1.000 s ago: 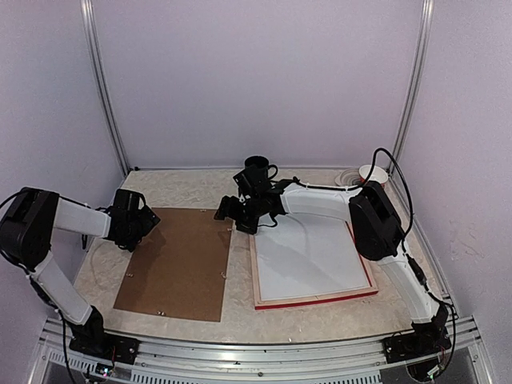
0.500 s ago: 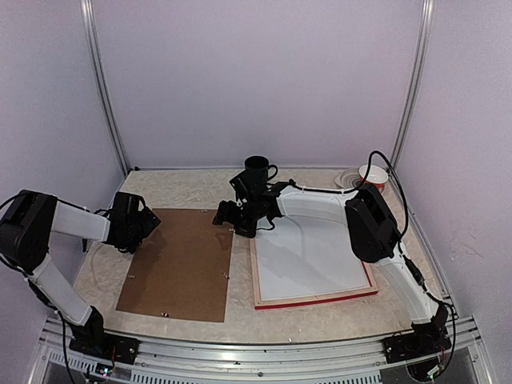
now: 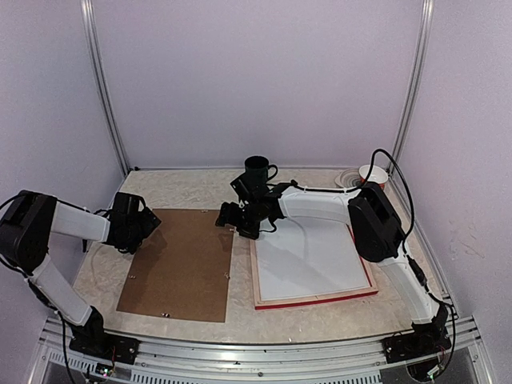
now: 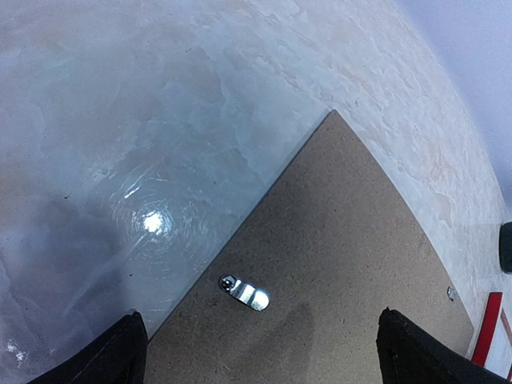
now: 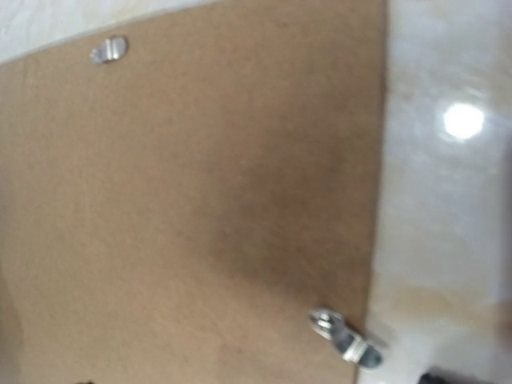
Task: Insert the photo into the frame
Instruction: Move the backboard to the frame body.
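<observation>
while your left hand (image 4: 264, 348) hangs wide open over the far left corner of the flat brown fibreboard backing board (image 3: 180, 264), your right hand (image 3: 229, 216) spread wide and empty above its far right corner, large rectangular red-edged pale wood frame (image 3: 316, 300) flat on the worktop (image 3: 184, 192) just right of the board, large rectangular paper photo (image 3: 308, 260) lying inside it white side up

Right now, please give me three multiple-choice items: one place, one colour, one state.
1. Where does the black mug stand? A on the backing board; B on the table beyond the frame; C inside the frame.
2. The frame's outer edge is: A blue; B red; C green.
3. The left gripper is: A open, empty; B shut on the mug; C shut on the frame.
Answers: B, it stands on bare table past the frame; B, a red strip edges its near side; A, fingers apart over the backing board.
</observation>
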You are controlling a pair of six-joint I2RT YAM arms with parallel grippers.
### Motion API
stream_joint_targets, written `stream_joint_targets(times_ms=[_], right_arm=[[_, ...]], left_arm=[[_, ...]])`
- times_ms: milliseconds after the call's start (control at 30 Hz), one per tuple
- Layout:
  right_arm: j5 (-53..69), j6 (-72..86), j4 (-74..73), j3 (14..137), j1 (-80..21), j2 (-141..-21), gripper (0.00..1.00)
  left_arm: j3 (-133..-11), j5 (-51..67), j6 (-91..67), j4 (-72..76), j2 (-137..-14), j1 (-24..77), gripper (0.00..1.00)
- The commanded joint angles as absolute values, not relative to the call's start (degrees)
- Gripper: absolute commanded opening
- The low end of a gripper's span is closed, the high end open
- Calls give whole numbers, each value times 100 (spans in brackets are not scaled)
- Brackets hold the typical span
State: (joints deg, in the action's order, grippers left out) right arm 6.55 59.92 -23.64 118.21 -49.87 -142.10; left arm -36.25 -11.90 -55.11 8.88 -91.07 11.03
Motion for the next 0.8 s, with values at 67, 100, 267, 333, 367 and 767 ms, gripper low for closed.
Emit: stream_joint_targets(times_ms=[67, 100, 267, 333, 367, 767], right_arm=[[518, 6081, -2755, 11607, -5016, -14063, 87], [512, 6082, -2746, 11593, -5018, -14042, 88], [500, 6077, -2769, 11603, -5008, -14080, 88], [516, 6098, -2732, 11610, -5018, -14101, 88], [513, 6099, -2730, 11625, -5015, -14124, 88], [733, 6142, -2476, 11797, -5001, -14280, 88]], left_arm=[[-3415, -805, -5632, 308, -9272, 1178, 99], [-3418, -808, -5631, 300, -9272, 1176, 99], [-3402, -827, -5617, 299, -9265, 1169, 99], [-3386, -835, -5631, 307, -9247, 1178, 99], [-3384, -827, -5638, 308, -9242, 1178, 99], [-3362, -795, -5645, 325, -9231, 1177, 99]])
